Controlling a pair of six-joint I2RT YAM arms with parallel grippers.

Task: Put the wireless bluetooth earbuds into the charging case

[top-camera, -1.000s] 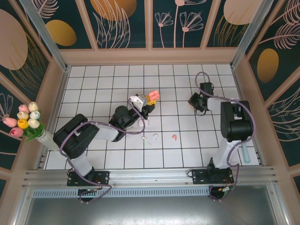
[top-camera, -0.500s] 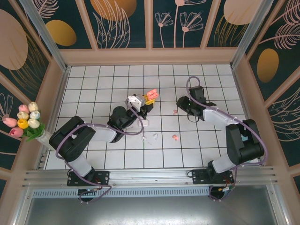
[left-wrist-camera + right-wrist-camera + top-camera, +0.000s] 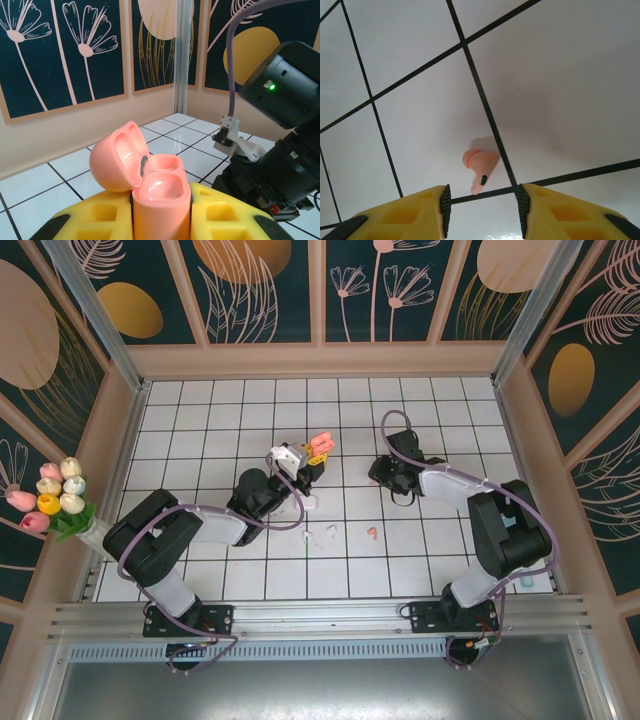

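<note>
**Top view.** The tiled floor [image 3: 200,440] is closed in by peach walls on the left, far and right sides. Wide bare tile is left along the far rows and in both far corners. The left gripper [image 3: 314,452] is seen near the floor's middle, clamped on the open salmon charging case [image 3: 322,444]. The right gripper [image 3: 384,474] is lowered just to the right of it, well apart from every wall. Whether its jaws are parted cannot be told from above. A white earbud [image 3: 327,532] and a salmon earbud [image 3: 371,532] are laid on open tile nearer the bases, apart from each other and from both grippers. A bunch of tulips [image 3: 55,495] is kept at the left wall.

**Left wrist view.** The charging case [image 3: 160,192] is gripped upright between the yellow fingers [image 3: 95,220]. Its lid [image 3: 117,162] is hinged back to the left and its wells are exposed. The right arm's black body [image 3: 280,150] is seen close on the right. Bare tile is left behind the case as far as the corner wall.

**Right wrist view.** The right gripper [image 3: 482,205] is held with its jaws apart. A second salmon earbud [image 3: 480,162] is laid on the tile just ahead of the gap, touched by neither yellow finger [image 3: 405,217]. It lies just beside a black grid line, near a crossing. Clear tile is left around it on every side.
</note>
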